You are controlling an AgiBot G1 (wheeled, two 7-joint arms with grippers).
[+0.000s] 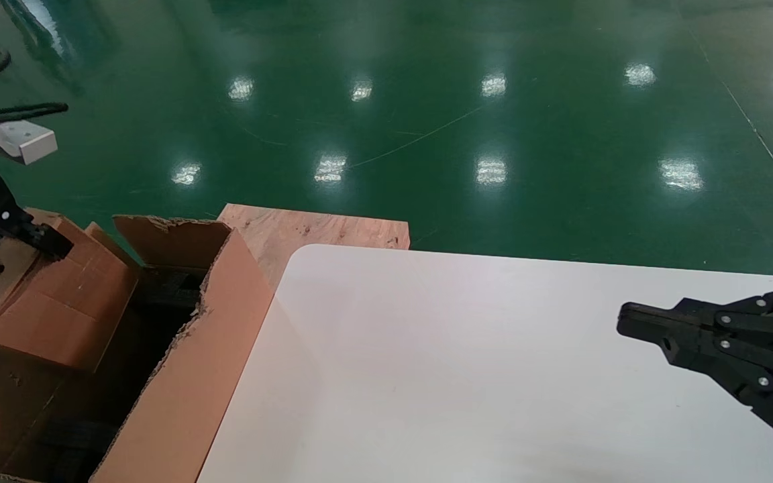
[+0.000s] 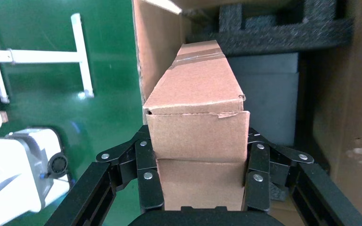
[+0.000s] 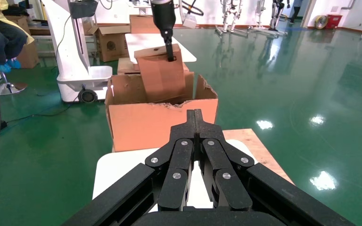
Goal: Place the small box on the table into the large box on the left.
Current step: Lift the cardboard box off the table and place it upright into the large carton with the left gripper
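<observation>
Head view: the left claw (image 1: 44, 240) grips the upper end of the small box (image 1: 58, 295), which hangs tilted over the open large box (image 1: 178, 376). That ragged-rimmed carton stands just beside the white bench (image 1: 427, 376), on its left; a plywood board (image 1: 313, 231) lies past the bench's far edge. The right claw (image 1: 635, 322) hovers over the bench, well apart from the carton, fingers pressed together on nothing.

Left wrist view: the left claw (image 2: 200, 174) is clamped on the small box (image 2: 198, 103), fingers (image 2: 147, 176) on both its sides, with black foam (image 2: 283, 33) inside the carton beyond.

Right wrist view: the right claw (image 3: 198, 117) is closed; past it the small box (image 3: 162, 75) hangs above the large box (image 3: 160, 120).
</observation>
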